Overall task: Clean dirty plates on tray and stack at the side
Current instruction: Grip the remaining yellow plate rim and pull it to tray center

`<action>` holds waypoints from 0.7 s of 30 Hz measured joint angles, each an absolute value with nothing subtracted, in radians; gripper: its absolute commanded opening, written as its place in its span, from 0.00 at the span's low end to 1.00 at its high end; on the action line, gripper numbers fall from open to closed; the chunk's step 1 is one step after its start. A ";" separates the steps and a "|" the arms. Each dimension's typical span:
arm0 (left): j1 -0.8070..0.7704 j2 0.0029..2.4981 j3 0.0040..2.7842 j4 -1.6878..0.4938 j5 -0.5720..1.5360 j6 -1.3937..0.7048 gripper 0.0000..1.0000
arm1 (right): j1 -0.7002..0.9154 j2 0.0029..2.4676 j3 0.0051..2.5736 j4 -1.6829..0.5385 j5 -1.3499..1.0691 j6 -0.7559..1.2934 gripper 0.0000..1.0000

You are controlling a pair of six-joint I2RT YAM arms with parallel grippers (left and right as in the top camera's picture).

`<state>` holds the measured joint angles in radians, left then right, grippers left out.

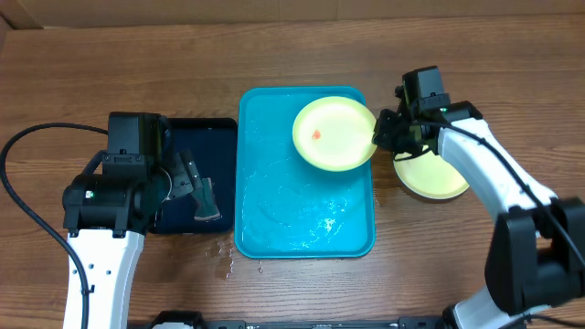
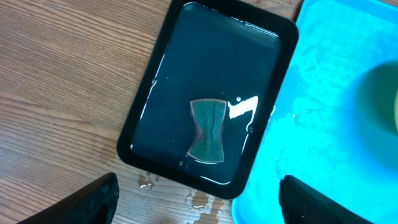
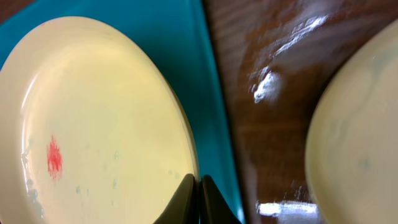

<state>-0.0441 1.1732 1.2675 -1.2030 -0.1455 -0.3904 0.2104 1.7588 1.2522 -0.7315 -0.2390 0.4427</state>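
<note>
A pale yellow-green plate (image 1: 334, 134) with a small red smear is held up over the far right of the turquoise tray (image 1: 274, 210), its edge over the tray's rim. My right gripper (image 1: 379, 132) is shut on that plate's right rim. In the right wrist view the two fingertips pinch the rim of the plate (image 3: 93, 124) at the gripper (image 3: 199, 199), with the tray (image 3: 211, 93) behind. A second yellow-green plate (image 1: 434, 178) (image 3: 360, 137) lies on the table right of the tray. My left gripper (image 1: 206, 196) (image 2: 199, 186) hangs open over the near edge of a black tray, holding nothing.
The black tray (image 1: 215, 137) (image 2: 143, 118) sits just left of the turquoise one, filled with water, with a grey-green sponge (image 2: 208, 130) lying in it. Water drops (image 1: 228, 260) mark the wood near the two trays' front corners.
</note>
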 measured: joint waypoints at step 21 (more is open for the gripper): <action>-0.044 1.242 1.267 -1.241 -0.086 -0.397 0.04 | 0.514 1.737 1.133 -0.677 -0.062 0.704 0.04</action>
